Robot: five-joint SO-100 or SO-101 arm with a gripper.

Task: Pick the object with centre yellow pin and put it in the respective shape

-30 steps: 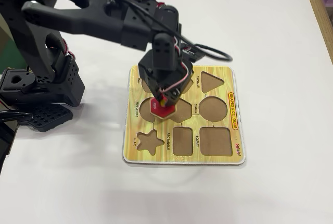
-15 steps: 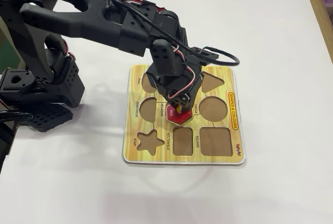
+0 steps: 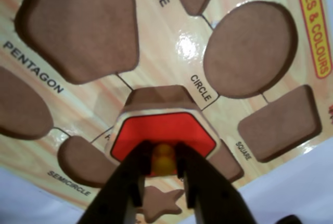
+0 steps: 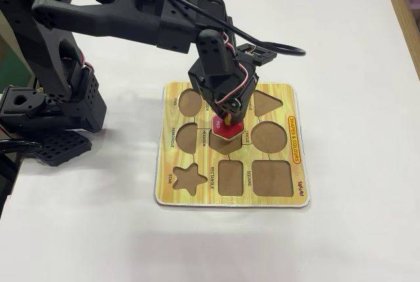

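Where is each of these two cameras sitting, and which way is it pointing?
Wrist view: rides on the arm, looking along the two fingers at the red piece.
Fixed view: stands above the table's front, looking down at the puzzle board; part of the black arm shows.
Both show the fingers shut on the piece's yellow knob.

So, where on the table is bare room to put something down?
The white table is bare right of the puzzle board, and in front of it toward the camera. Behind the board it is also bare. The left is crowded by the arm's base. The gripper holds the red hexagon piece over the board's middle.
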